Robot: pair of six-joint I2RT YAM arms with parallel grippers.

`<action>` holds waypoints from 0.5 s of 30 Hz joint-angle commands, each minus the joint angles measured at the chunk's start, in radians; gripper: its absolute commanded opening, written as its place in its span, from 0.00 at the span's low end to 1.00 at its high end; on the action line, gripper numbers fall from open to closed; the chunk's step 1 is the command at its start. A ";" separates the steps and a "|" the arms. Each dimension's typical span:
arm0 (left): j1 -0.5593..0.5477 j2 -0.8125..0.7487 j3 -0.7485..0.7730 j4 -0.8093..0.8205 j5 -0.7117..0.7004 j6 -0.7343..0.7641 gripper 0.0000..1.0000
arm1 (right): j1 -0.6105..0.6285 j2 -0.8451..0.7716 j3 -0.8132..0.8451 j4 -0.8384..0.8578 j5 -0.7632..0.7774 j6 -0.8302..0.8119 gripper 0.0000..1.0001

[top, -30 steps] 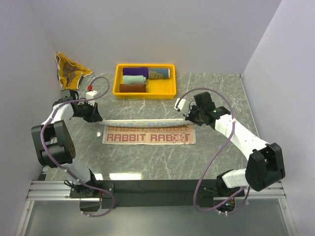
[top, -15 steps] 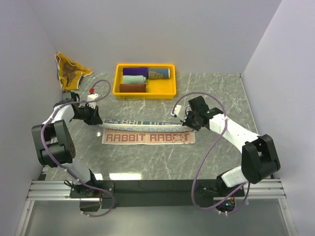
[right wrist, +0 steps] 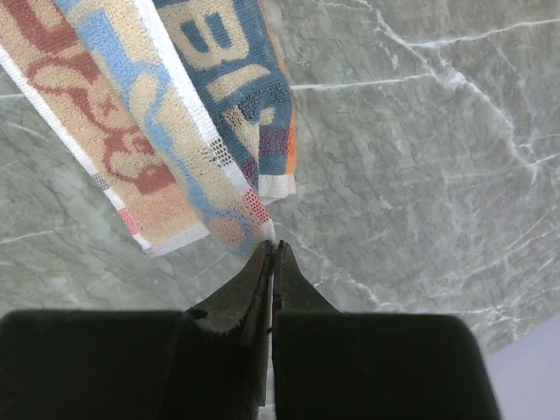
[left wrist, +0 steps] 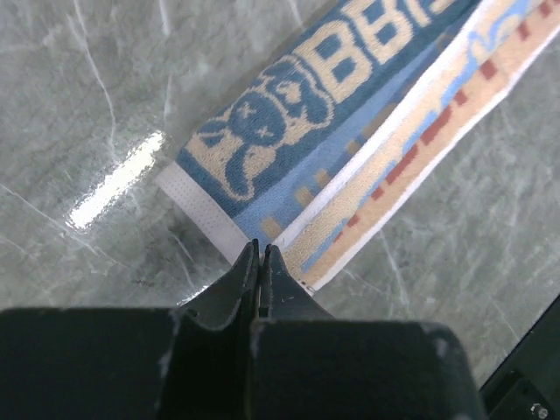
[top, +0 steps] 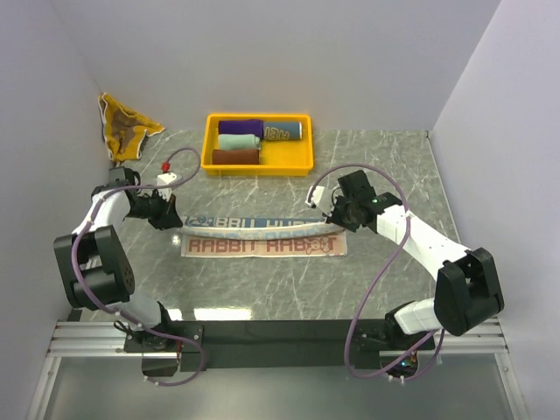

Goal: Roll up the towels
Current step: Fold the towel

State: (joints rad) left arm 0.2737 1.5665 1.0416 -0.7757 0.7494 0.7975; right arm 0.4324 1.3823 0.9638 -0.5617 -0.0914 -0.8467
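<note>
The RABBIT towel (top: 262, 246) lies stretched left to right on the marble table, its far long edge lifted and folded over so the blue-grey face shows. My left gripper (top: 171, 216) is shut on the towel's left corner; in the left wrist view the jaws (left wrist: 261, 249) pinch the white hem of the towel (left wrist: 332, 79). My right gripper (top: 332, 219) is shut on the right corner; in the right wrist view the jaws (right wrist: 273, 248) pinch the tip of the towel (right wrist: 219, 52), which hangs a little above the table.
A yellow tray (top: 258, 166) at the back holds rolled towels: purple (top: 241, 127), mint (top: 238, 140), maroon (top: 234, 156) and a blue-grey one (top: 284, 131). A brown and yellow towel (top: 127, 127) lies crumpled in the back left corner.
Both grippers have carried the towel's far edge toward the near side and lower, so the fold now covers more of the towel and its blue face shows.
</note>
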 commanded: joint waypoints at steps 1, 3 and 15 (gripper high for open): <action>0.007 -0.072 0.001 -0.056 0.059 0.051 0.00 | 0.005 -0.035 0.036 -0.014 -0.001 -0.002 0.00; 0.005 -0.083 -0.006 -0.079 0.045 0.074 0.00 | 0.005 -0.037 0.026 -0.012 0.001 -0.012 0.00; 0.005 -0.086 -0.138 -0.017 -0.053 0.106 0.10 | 0.005 -0.039 -0.063 0.003 0.012 -0.049 0.01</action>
State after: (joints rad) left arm 0.2745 1.4956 0.9237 -0.8131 0.7216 0.8700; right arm 0.4324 1.3819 0.9154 -0.5606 -0.0910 -0.8764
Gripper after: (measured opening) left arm 0.043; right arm 0.010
